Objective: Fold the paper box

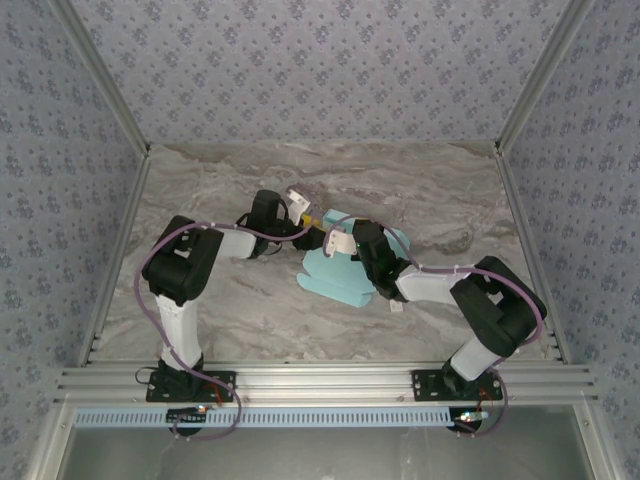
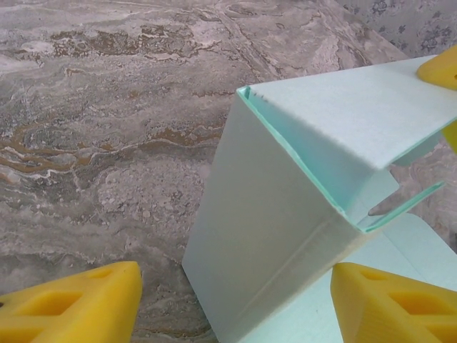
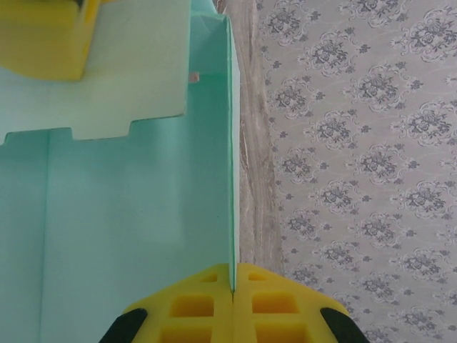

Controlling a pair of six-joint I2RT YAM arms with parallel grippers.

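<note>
Grey marble tabletop point(image 1: 250, 320); floral-patterned walls point(image 1: 320, 60)

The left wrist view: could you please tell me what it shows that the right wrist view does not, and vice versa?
Left wrist: the left gripper open, astride a raised panel of the pale turquoise-blue thin card paper box, over grey marbled tabletop. Right wrist: the right gripper shut on that box's wall edge, beside flower-patterned wallpaper. Both: the partly folded box.

Turquoise paper box point(image 1: 335, 278), part-folded, panels up, table point(image 1: 220, 180) ctr

Left gripper point(image 2: 232, 304) angled inward, jaws spread wide; right gripper point(image 3: 233, 282) close beside it, jaws pinched shut.
</note>
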